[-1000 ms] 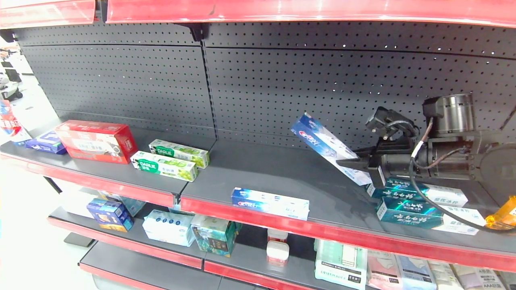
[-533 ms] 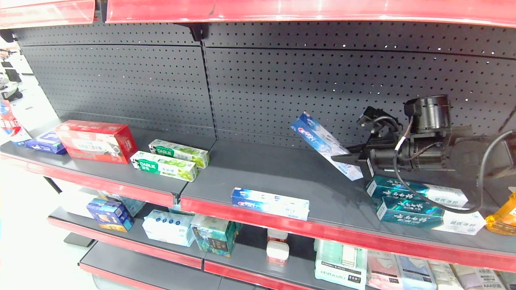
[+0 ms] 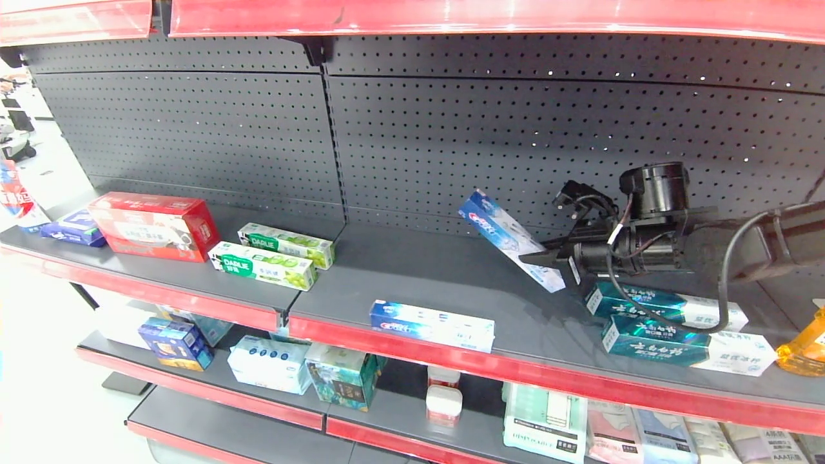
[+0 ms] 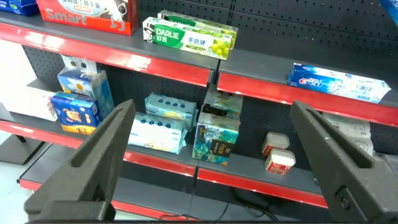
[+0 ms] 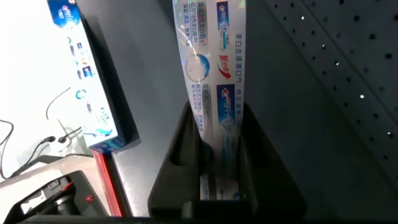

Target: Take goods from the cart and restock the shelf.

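Observation:
My right gripper is shut on a blue and white toothpaste box, which it holds tilted above the middle shelf, its far end up near the pegboard. In the right wrist view the same toothpaste box runs out from between the fingers, gripper. A matching toothpaste box lies at the shelf's front edge, toothpaste box, toothpaste box. My left gripper hangs open and empty below shelf height, facing the lower shelves.
Two teal boxes lie right under my right arm, with an amber bottle beyond them. Two green toothpaste boxes and a red box sit on the left shelf section. Tissue packs and small jars fill the lower shelf.
My right arm has moved left and deeper over the shelf, carrying the tilted toothpaste box with it. The boxes lying on the shelf have stayed put.

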Robot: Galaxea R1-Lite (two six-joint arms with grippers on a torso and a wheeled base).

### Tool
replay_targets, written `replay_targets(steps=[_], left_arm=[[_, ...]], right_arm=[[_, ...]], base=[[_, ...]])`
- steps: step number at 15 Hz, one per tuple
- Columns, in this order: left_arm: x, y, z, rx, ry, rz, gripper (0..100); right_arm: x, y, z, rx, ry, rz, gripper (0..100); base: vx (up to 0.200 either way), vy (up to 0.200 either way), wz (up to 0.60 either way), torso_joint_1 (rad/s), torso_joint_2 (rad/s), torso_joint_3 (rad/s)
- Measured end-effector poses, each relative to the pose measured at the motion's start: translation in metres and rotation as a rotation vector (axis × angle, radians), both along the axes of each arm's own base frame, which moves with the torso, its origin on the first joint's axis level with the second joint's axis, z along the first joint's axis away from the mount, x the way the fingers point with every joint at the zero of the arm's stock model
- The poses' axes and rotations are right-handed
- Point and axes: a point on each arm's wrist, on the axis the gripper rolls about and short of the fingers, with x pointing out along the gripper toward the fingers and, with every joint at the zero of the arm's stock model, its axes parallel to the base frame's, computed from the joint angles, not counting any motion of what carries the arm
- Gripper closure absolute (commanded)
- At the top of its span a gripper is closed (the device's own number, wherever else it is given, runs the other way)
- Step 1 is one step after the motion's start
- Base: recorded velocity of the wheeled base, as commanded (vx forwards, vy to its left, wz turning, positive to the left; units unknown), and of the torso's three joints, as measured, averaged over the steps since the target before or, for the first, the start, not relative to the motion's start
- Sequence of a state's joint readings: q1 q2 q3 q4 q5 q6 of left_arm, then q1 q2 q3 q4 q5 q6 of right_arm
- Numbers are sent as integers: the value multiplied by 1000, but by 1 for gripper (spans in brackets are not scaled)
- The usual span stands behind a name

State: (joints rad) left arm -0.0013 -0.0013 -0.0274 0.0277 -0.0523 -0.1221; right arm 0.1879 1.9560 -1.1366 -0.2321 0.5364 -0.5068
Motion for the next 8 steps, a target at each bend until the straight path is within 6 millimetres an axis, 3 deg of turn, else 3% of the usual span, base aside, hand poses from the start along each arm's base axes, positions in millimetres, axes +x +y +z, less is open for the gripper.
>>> replay_targets(steps=[8], left_arm=[[0,0,0,0,0,0,0]], right_arm=[[6,1,-15,2,43,-1,100]], base=[[0,0,0,0,0,0]])
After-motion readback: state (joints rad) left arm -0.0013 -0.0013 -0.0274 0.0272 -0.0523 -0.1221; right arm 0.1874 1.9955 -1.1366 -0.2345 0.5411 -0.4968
